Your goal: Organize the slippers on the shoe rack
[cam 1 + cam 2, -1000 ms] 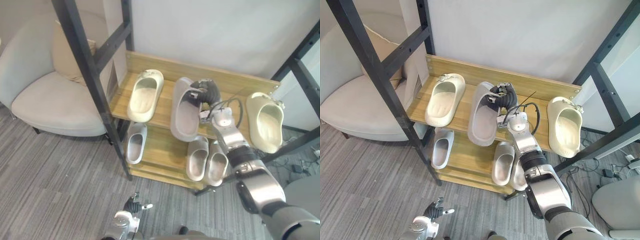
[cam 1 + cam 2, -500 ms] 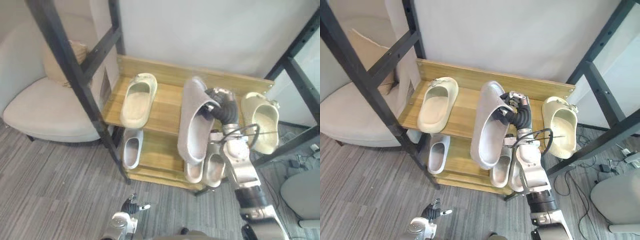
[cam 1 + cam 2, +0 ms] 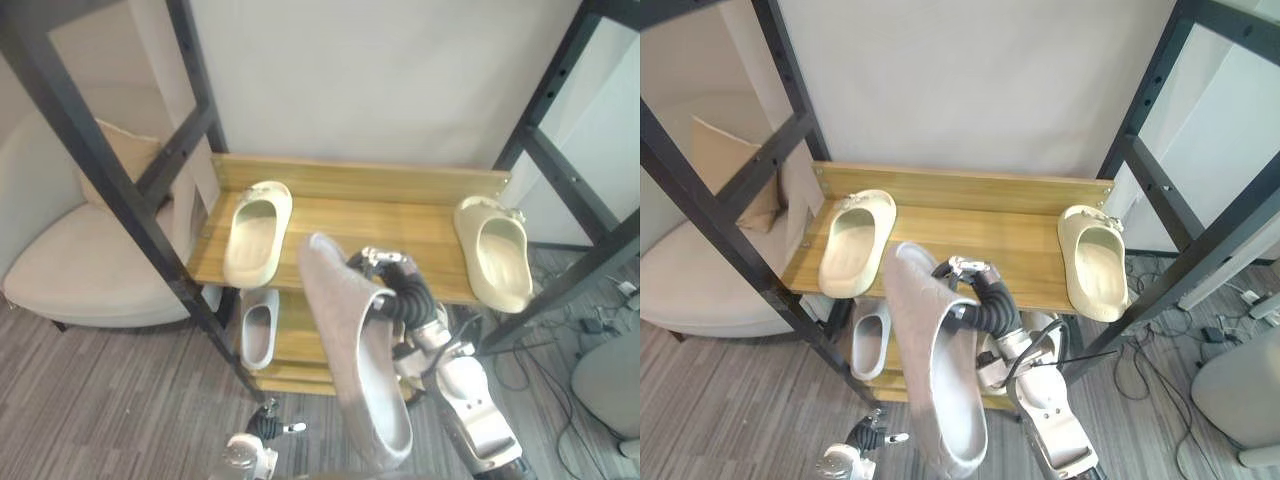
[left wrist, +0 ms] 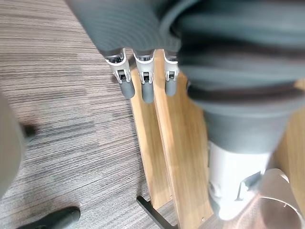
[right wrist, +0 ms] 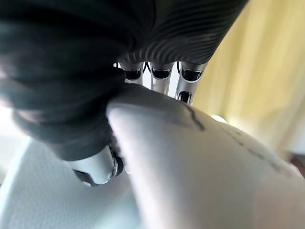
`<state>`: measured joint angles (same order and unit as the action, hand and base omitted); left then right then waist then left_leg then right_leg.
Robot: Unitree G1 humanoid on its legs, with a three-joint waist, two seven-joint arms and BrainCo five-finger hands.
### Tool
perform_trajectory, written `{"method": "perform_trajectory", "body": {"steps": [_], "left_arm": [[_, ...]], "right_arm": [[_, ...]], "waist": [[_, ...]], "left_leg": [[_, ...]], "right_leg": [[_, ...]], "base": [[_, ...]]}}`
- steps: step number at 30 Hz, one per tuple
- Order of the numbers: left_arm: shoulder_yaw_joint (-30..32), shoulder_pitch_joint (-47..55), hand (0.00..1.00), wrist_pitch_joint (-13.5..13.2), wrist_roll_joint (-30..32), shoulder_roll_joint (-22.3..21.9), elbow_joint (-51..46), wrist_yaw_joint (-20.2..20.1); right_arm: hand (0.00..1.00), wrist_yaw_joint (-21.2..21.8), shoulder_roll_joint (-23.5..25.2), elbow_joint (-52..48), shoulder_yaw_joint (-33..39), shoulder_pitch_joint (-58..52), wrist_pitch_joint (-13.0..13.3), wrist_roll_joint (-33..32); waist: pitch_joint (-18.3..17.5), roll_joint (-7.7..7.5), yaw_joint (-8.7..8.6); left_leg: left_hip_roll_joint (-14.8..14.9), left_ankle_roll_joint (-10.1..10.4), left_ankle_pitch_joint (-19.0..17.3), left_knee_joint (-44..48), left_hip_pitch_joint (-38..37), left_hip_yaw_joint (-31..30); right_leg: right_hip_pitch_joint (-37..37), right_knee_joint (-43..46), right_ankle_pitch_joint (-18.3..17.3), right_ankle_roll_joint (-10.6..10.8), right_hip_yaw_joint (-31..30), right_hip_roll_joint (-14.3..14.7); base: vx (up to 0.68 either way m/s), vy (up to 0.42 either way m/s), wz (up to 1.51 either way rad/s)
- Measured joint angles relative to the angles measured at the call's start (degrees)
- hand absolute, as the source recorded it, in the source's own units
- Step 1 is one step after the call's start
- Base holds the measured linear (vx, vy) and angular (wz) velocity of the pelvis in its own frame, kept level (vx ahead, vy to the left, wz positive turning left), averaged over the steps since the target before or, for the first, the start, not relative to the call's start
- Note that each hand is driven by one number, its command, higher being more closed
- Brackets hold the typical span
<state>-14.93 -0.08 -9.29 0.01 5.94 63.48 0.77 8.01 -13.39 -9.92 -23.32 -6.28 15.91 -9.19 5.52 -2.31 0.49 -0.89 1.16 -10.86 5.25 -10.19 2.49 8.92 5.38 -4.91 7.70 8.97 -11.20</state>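
Top shelf [image 3: 390,225]: the middle is bare wood between the left cream slipper [image 3: 255,232] and the right cream slipper [image 3: 497,252], open from the front. Left black frame bar [image 3: 125,200] slants across the rack's left end; right black frame bar [image 3: 548,90] hems in the right end. Grey slipper [image 3: 355,370], gripped in the right hand [image 3: 405,300], hangs in front of the lower shelf [image 3: 288,345], whose left part is taken by a white slipper [image 3: 258,335].

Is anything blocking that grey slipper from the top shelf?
Nothing visible does. The right hand holds the grey slipper, and the top shelf is bare between the left cream slipper and the right cream slipper.
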Motion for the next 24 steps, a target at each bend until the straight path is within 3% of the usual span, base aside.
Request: {"method": "perform_trajectory", "body": {"steps": [4,7,10,12,15,16,17,18,21,24], "left_arm": [[-0.16,-0.96,0.00,0.08,0.20,-0.08,1.37,-0.01],[-0.32,-0.93,0.00,0.10,0.49,-0.08,1.44,0.00],[-0.80,-1.67,0.00,0.09,0.86,-0.01,1.31,0.06],[-2.22,-2.94,0.00,0.01,0.89,-0.01,1.14,0.09],[-2.55,-7.16,0.00,-0.08,0.79,0.06,-0.19,0.18],[-2.57,-7.71,0.00,-0.03,0.70,0.14,-0.42,0.21],[-2.57,-9.51,0.00,-0.13,-0.25,0.32,-1.21,0.29],[-2.57,-10.14,0.00,-0.23,-0.31,0.35,-1.75,0.33],[-2.40,-11.39,0.00,-1.09,-1.70,1.70,-5.04,1.07],[-1.73,-12.27,0.00,-1.55,-3.11,2.93,-6.71,2.36]], "right_arm": [[1.00,2.29,-0.24,10.31,-1.81,-2.42,-2.89,0.29],[1.00,2.43,-0.18,13.64,-1.77,-2.96,-3.14,0.98],[1.00,2.38,-0.10,16.75,-1.76,-2.34,-3.17,2.57],[1.00,2.25,-0.15,18.60,-2.00,-1.39,-3.35,3.07],[1.00,2.00,-0.86,20.30,-2.29,6.39,-3.36,3.94],[1.00,1.76,-0.83,20.47,-2.28,7.33,-3.35,4.24],[1.00,0.41,-1.02,20.87,-2.28,11.12,-3.35,4.66],[1.00,-0.08,-1.44,21.02,-2.28,12.82,-3.36,4.72],[1.00,-2.00,-2.63,22.24,-2.16,18.35,-3.53,5.51],[1.00,-3.70,-3.53,22.17,-1.88,22.74,-3.52,6.59]], "waist": [[-0.14,-0.22,0.21],[-0.05,-0.15,-0.14],[1.76,-0.71,-0.21],[3.94,-1.17,-0.23],[10.33,0.56,-0.19],[10.88,0.70,-0.22],[12.95,1.29,-0.21],[13.47,1.83,-0.24],[15.40,2.40,0.51],[16.41,2.96,0.39]], "left_leg": [[-0.03,-0.02,0.02,0.14,0.14,-0.20],[-0.03,-0.02,0.03,0.14,0.22,-0.24],[-0.17,0.05,0.00,2.17,1.22,-0.63],[-0.38,0.88,-0.86,8.82,5.44,-1.16],[2.30,1.85,-7.28,29.23,19.31,-1.23],[2.56,1.88,-7.88,31.16,20.74,-1.25],[3.66,2.36,-11.21,38.06,26.77,-1.29],[4.44,2.34,-13.31,40.84,29.81,-1.25],[5.94,2.80,-16.78,50.47,38.27,-1.46],[6.51,2.91,-17.18,55.24,44.51,-1.55]], "right_leg": [[0.23,-0.47,-0.29,-0.17,0.16,0.03],[0.31,-0.67,-1.20,-0.05,0.45,0.03],[-0.49,2.90,-4.34,-0.25,1.11,-0.50],[-4.36,10.49,-7.14,-0.98,1.52,-1.57],[-15.30,27.11,-13.20,-2.47,1.69,-1.26],[-16.58,28.91,-14.02,-2.53,1.74,-1.31],[-22.30,36.23,-17.86,-2.87,1.86,-1.65],[-25.50,40.06,-19.26,-3.21,2.13,-1.77],[-34.07,50.36,-22.85,-4.19,1.46,-2.17],[-40.77,55.29,-23.46,-4.64,0.84,-2.25]], "base": [[0.02,-0.065,-0.01],[0.00,-0.097,-0.02],[-0.06,-0.131,0.13],[-0.12,-0.127,0.43],[-0.26,-0.088,0.25],[-0.31,-0.135,0.28],[-0.34,-0.155,0.31],[-0.28,-0.128,0.32],[-0.25,-0.098,0.04],[-0.19,-0.026,-0.09]]}}
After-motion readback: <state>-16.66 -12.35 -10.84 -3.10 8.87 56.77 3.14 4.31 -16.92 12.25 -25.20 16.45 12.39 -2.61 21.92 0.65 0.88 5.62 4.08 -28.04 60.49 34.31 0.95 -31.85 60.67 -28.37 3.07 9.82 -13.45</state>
